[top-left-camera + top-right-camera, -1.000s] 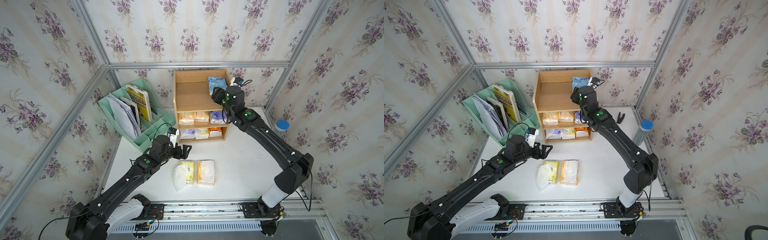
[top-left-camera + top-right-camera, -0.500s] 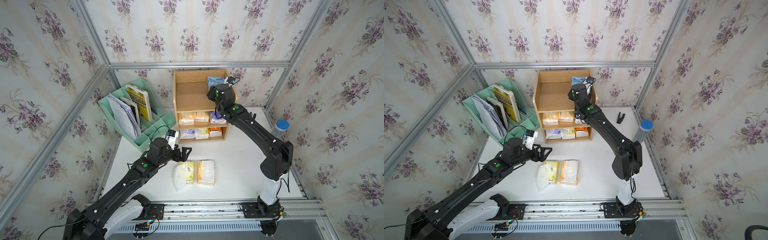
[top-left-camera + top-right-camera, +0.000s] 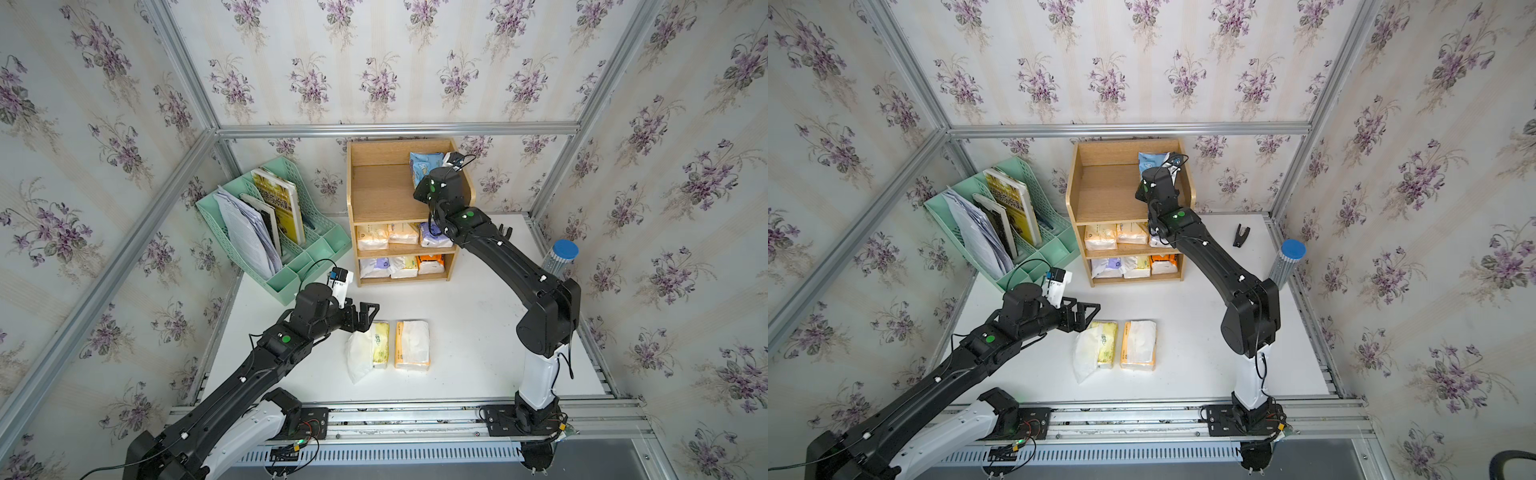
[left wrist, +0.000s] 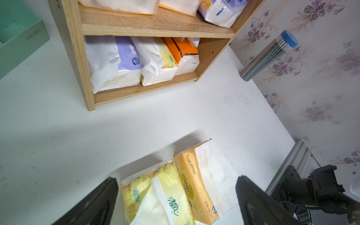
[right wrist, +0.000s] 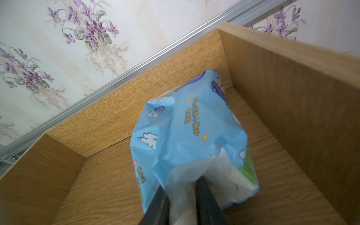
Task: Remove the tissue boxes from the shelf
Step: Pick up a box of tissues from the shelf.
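I've got the right gripper pinched almost closed on the light blue pack, back-right on the top tier of the shelf. Left gripper is wide open and empty, over the yellow pack on the table.

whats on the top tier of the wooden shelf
One light blue tissue pack is in the right rear corner of the top tier, its near end pinched by the right end effector. In both top views the arm's wrist covers the part just in front of it.
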{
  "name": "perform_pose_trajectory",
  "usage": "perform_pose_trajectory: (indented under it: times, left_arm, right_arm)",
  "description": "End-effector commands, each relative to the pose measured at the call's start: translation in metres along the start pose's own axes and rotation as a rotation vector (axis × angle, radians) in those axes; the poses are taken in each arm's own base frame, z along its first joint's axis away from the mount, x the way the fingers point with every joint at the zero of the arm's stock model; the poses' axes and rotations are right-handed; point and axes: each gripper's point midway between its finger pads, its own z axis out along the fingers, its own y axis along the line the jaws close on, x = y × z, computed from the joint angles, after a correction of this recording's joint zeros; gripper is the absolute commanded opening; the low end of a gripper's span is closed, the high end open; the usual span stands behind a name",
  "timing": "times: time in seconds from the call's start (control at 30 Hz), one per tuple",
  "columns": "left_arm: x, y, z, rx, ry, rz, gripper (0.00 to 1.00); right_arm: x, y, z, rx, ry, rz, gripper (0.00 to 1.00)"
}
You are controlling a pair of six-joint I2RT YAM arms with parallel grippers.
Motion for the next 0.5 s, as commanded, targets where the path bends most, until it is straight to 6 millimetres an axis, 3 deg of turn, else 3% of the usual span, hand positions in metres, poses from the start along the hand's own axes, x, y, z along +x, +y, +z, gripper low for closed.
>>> perform_pose_trajectory:
  times: [0.0, 0.2, 0.47]
  left_arm:
    - [-0.005, -0.003, -0.003, 0.002, -0.007, -0.011, 0.99]
    - [-0.011, -0.007, -0.008, 0.009, -0.023, -0.042, 0.99]
    - [-0.028, -0.025, -0.013, 0.052, -0.055, -0.05, 0.99]
  right_arm:
    - [0.001, 0.015, -0.01, -0.083, 0.045, -0.045, 0.16]
    - [0.003, 0.02, -0.03, -0.141, 0.092, -0.081, 0.02]
    - [0.002, 0.02, -0.068, -0.231, 0.12, -0.084, 0.0]
